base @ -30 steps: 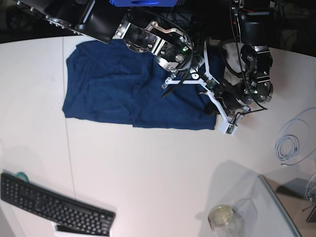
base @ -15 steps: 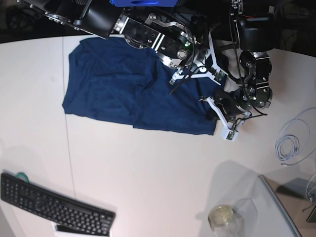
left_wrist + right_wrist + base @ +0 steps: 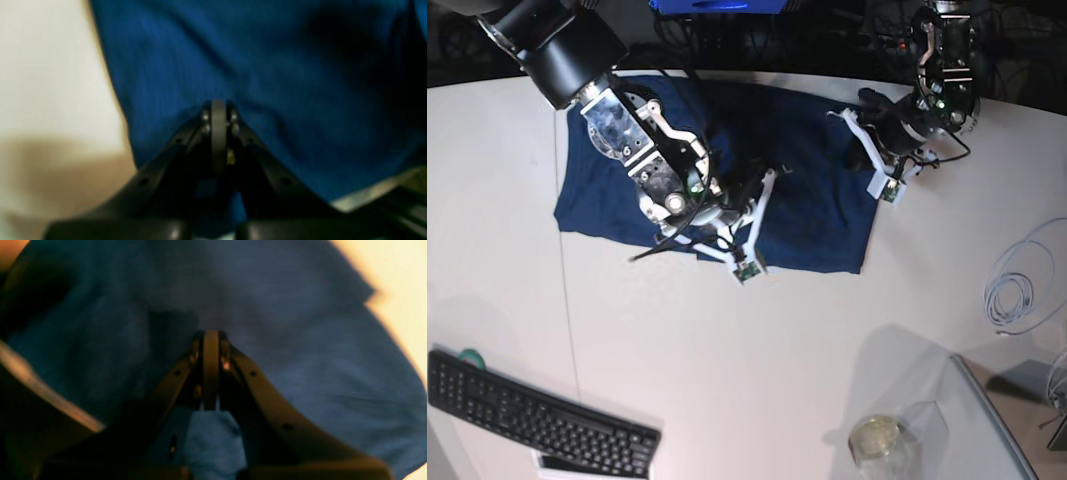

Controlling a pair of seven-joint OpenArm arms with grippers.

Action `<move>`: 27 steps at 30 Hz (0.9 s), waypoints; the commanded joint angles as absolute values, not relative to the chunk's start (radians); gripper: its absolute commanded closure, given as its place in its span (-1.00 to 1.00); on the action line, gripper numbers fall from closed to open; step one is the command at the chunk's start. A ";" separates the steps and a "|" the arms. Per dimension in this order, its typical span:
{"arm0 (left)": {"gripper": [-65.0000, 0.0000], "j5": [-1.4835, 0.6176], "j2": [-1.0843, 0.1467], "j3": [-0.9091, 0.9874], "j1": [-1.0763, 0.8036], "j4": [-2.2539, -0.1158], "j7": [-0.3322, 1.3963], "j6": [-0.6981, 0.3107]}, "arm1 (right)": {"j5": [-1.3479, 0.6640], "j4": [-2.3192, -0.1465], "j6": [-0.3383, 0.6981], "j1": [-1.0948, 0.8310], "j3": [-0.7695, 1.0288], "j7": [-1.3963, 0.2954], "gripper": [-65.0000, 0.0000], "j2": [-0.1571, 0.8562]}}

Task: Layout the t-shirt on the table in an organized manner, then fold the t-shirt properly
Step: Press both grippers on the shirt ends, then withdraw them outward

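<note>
Two arms have changed places over the cloth within the last second. On the base view's left, the right arm, which a moment ago reached across to the t-shirt's (image 3: 807,215) far-right part, has swung down and leftward; its right pincer (image 3: 745,262) now hangs over the middle of the garment, well in from the near hem. Its wrist view shows the jaws pressed together over navy fabric, and I cannot tell whether any fold is nipped between them. The shirt lies spread on the white bench (image 3: 757,370), wider than deep, smoother on its right half than it was, so the laying-out looks nearly settled and a first fold is probably next.

Further right, the left arm has lifted away from the near-right corner toward the far-right edge. The left pincer (image 3: 879,175) sits there with its jaws closed, blue cloth beneath it in its wrist view; no grip on the fabric is visible. Both forearms slope downward, wrists bent toward the cloth.
</note>
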State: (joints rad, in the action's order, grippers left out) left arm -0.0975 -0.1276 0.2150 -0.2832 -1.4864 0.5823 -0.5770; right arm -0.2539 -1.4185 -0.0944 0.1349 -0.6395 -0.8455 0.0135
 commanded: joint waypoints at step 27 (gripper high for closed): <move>1.00 -0.107 -0.145 0.496 -0.334 -1.724 0.559 -0.595 | -0.302 -1.667 -0.111 0.076 -0.170 -0.934 -0.14 0.031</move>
State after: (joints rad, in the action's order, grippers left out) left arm -0.1001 -0.1375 0.4950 -0.3260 -1.7088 0.5652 -0.5873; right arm -0.2848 -1.6524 -0.1165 0.0578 -0.1589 -0.9424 0.0376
